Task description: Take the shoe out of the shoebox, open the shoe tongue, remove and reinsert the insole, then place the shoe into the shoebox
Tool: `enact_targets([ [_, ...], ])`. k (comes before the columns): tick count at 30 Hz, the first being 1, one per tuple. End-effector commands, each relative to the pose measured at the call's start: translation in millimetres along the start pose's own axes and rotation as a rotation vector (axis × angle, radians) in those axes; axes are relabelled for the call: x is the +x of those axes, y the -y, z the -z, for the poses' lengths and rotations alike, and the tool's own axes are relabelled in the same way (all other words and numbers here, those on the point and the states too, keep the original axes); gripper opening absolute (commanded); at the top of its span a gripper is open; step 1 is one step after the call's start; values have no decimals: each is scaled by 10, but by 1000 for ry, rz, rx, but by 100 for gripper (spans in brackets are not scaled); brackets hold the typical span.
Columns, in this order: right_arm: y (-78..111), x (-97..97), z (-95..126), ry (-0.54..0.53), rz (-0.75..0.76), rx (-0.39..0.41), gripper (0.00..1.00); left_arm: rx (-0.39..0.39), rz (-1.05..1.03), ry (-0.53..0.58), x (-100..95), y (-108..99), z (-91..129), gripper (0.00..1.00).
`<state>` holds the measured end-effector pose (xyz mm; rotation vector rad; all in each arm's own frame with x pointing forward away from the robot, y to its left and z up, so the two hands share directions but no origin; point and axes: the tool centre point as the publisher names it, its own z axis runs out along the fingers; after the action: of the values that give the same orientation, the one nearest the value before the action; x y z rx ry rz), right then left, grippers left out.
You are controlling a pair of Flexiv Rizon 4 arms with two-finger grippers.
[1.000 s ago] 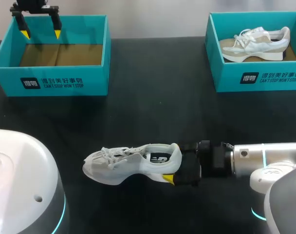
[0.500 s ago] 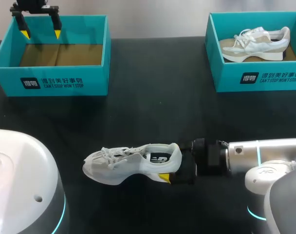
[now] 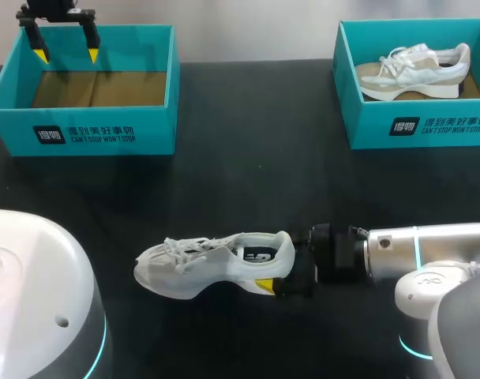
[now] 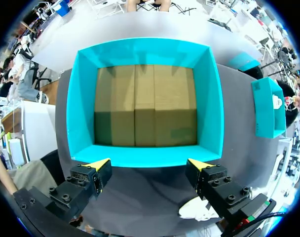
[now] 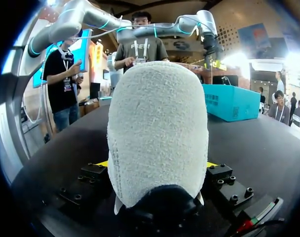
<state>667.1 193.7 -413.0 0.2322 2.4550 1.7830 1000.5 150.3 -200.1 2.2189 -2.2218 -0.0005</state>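
From above, the white shoe (image 3: 212, 264) lies on the table (image 3: 248, 181), its heel between my right gripper's (image 3: 278, 272) spread fingers, while the left wrist shows my left gripper (image 4: 149, 164) released above the empty shoebox (image 4: 81, 98), and the right wrist suggests an off-centre squeeze could twist the heel free.

black table (image 3: 248, 158), beige shoe (image 3: 414, 69) in far box (image 3: 418, 126)

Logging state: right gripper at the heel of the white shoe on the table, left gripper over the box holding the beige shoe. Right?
No: the left gripper is over the empty box, as the left wrist view shows; the beige shoe lies in the other box. The right gripper is at the heel of the white shoe on the table.
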Motion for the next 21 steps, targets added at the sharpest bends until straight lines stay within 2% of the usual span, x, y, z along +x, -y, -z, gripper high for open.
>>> enact_targets([
  [1, -13, -7, -26, -3, 1, 9, 0, 0, 0, 0, 2, -2, 2, 100],
  [21, -6, -14, 29, -21, -6, 30, 0, 0, 0, 0, 2, -2, 2, 100],
])
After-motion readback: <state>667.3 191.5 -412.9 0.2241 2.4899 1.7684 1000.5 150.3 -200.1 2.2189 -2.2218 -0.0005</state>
